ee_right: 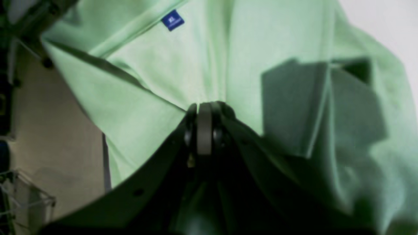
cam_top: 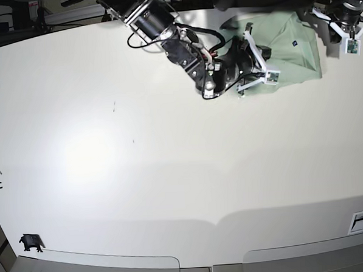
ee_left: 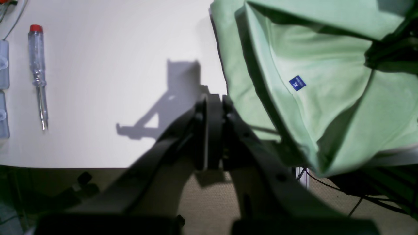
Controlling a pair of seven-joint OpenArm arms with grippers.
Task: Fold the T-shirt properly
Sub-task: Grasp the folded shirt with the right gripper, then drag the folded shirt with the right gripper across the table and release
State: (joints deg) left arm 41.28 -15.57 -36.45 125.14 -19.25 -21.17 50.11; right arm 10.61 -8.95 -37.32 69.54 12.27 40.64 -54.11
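The pale mint-green cotton T-shirt with ribbed collar and small blue tag lies bunched at the far corner of the white worktop, part of it apparently hanging over the edge.

Risk, as I judge it: the cloth is crumpled in several layers, so any pull I make may drag the whole heap rather than spread one layer. Cloth already over the edge could slide off to the floor if I tug toward that side. A pinch through two layers would fold the shirt crookedly.

My right tool is closed with its tip against the green fabric, where creases gather. It appears to pinch the cloth, though I cannot confirm how much is caught. My left tool is closed too, beside the shirt's edge over bare worktop, apparently holding nothing. A clear-handled screwdriver with a red cap lies well apart from it.
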